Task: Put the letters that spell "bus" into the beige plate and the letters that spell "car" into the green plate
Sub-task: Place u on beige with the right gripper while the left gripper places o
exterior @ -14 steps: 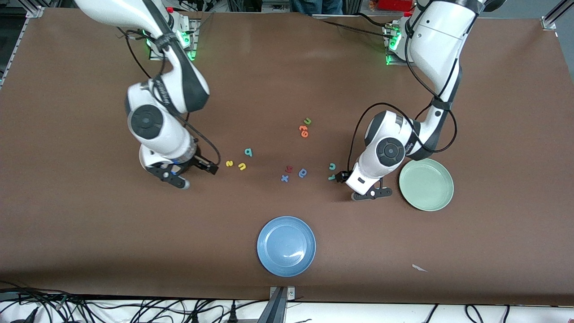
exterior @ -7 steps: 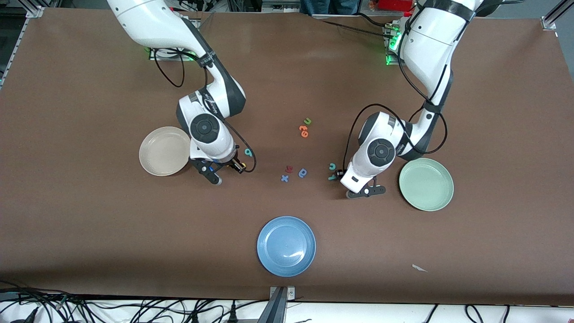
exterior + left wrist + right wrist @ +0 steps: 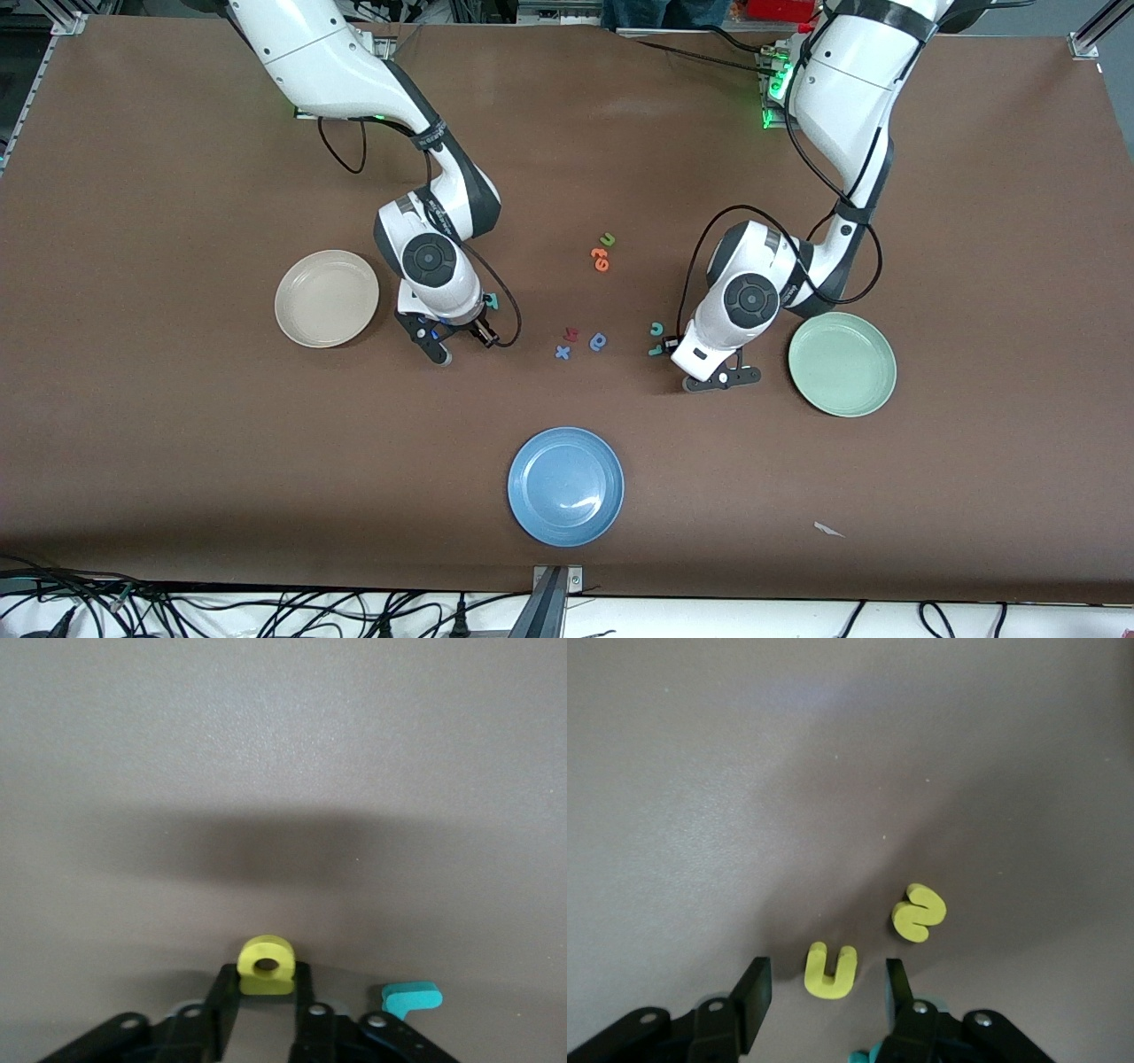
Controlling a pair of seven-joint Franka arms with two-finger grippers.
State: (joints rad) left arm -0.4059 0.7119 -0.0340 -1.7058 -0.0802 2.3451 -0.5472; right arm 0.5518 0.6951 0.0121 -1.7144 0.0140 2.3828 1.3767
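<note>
Left wrist view: left gripper point(image 3: 266, 1014) pinches the yellow "a" point(image 3: 266, 965). Right gripper point(image 3: 826, 992) hangs half-open around the yellow "u" point(image 3: 829, 972), beside the yellow "s" point(image 3: 919, 912).

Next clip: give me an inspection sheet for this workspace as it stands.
Surface: brown table, paper scrap near the front edge.
Job's things: beige plate and green plate hold nothing; yellow "u", yellow "s", teal "c" and teal "r" on the table.
Clutter: blue plate, orange letters, green "u", blue "x", blue round letter.
Grippers: left gripper shut on yellow "a"; right gripper open astride the yellow "u".
Cables: bundles along the near edge.
Surroundings: green lights at the bases.
</note>
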